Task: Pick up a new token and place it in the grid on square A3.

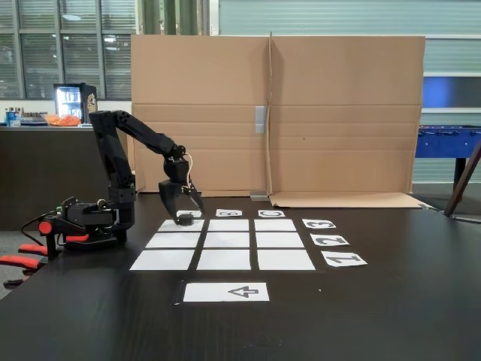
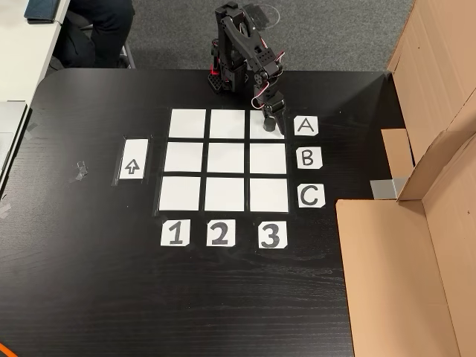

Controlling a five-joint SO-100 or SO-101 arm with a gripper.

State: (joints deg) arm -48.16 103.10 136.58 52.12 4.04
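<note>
The grid (image 1: 224,242) (image 2: 227,159) of nine white paper cells lies on the black table. Square A3 is its far left cell (image 1: 171,226) in the fixed view and its top right cell (image 2: 258,132) in the other view, next to label A (image 2: 306,126). The dark token (image 1: 185,219) rests near the middle of that cell. My gripper (image 1: 184,210) (image 2: 271,121) hangs just above the token, open, with a finger down on each side of it. From above, most of the token is in view.
A white sheet with an arrow (image 1: 225,292) (image 2: 134,159) lies beside the grid. The arm's base (image 1: 90,219) is clamped at the table edge. A cardboard wall (image 1: 338,113) (image 2: 416,245) stands past labels B and C. A person (image 2: 97,22) sits beyond the table.
</note>
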